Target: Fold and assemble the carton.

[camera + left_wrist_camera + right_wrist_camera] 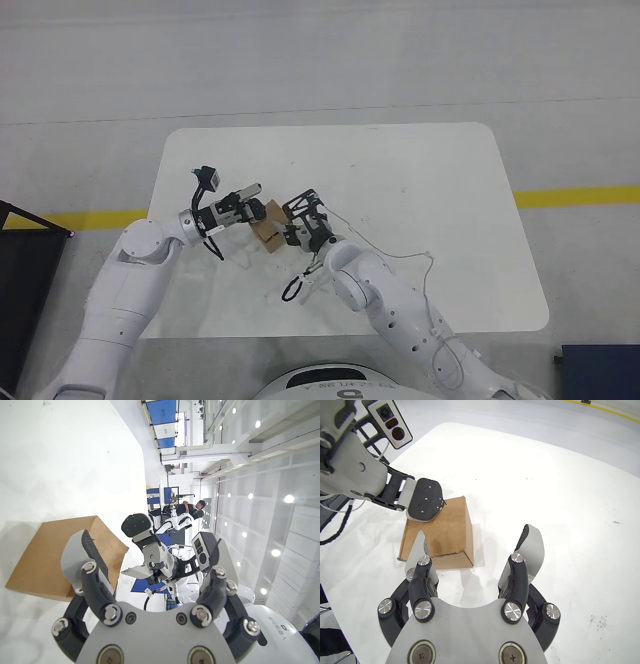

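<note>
Top view: the brown carton point(266, 230) sits on the white desk point(420, 170), between the left end effector point(249, 202) and the right end effector point(293, 220). Left wrist view: we see the left one spread wide, gripping nothing, one finger point(85, 550) against the carton (already box-shaped). Right wrist view: the right one also gapes empty, one finger point(421, 545) over the carton's edge.

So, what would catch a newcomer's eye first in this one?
A small brown carton sits on the white table, left of centre in the top view, with a robot arm on either side of it. The left pincer is open, with one pad at the carton's top corner. The right pincer is also open, one finger close by the carton's side.
</note>
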